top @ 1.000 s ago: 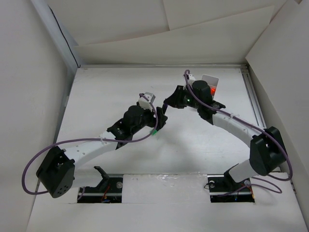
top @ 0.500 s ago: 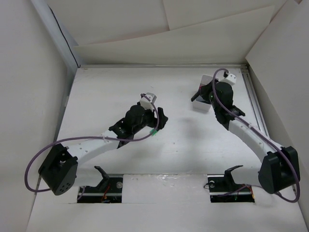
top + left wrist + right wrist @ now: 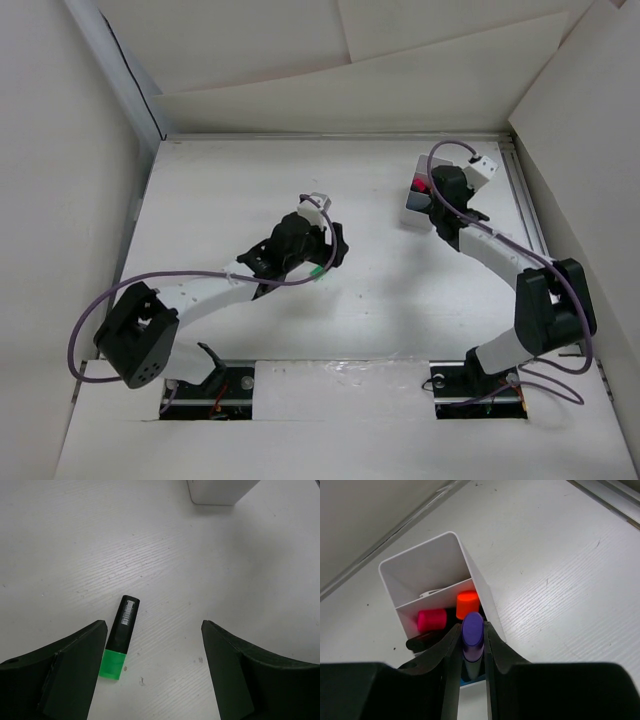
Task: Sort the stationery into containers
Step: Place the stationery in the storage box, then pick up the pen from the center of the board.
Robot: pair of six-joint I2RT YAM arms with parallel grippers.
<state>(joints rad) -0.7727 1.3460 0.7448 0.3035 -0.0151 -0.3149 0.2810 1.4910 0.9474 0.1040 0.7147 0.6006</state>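
Left gripper (image 3: 153, 630) gaping over green marker (image 3: 120, 637) lying on table (image 3: 225, 570); right gripper (image 3: 471, 641) clamping purple marker (image 3: 472, 629), hovering above white organiser (image 3: 427, 570)

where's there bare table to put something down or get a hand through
Widest free patch: white table between back wall and left arm. Another lies between the two arms toward the near edge. Crowded: far right, where the right gripper holds a purple marker over the organiser, and under the open left gripper, where a green marker lies.
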